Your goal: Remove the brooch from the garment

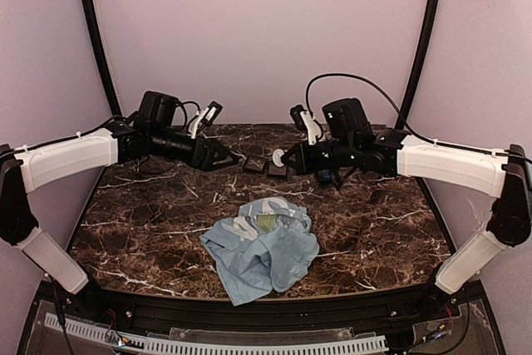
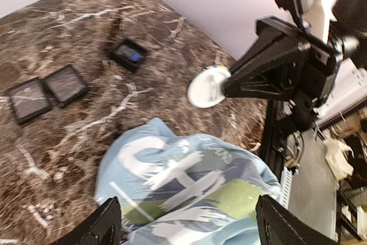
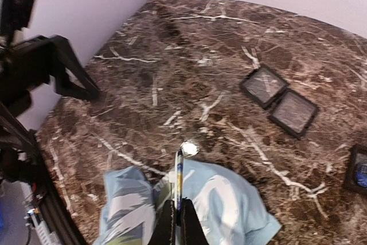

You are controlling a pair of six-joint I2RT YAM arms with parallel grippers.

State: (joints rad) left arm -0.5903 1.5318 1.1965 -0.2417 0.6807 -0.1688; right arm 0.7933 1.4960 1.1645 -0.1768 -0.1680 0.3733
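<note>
The marble desk (image 1: pixel 150 230) carries the garment (image 1: pixel 262 247), a pale blue shirt lying crumpled at 6 o'clock from the desk's middle. Both arms reach in over the far half. The left claw (image 1: pixel 224 157) hangs at about 11 o'clock from the shirt, spread wide and grasping nothing. The right claw (image 1: pixel 288 158), at about 1 o'clock from the shirt, is clenched on the brooch (image 2: pixel 208 88).

A pair of small square black trays (image 1: pixel 264 165) lies at 12 o'clock from the shirt, just below the two claws. A third tray sits apart from them under the right arm.

The brooch is held off the desk between the two claws, apart from the cloth. I judge the removal itself done and the carry in hand. The next move calls for a firm pinch while the brooch travels to a resting place away from the shirt, perhaps a tray, and then a low, gentle release so it cannot roll.

Being a round disc, it has no long axis. It is pinched on edge, and the right wrist view shows only its thin rim in line with the fingers. Its pale flat face turns toward 9 o'clock, at the left claw.
</note>
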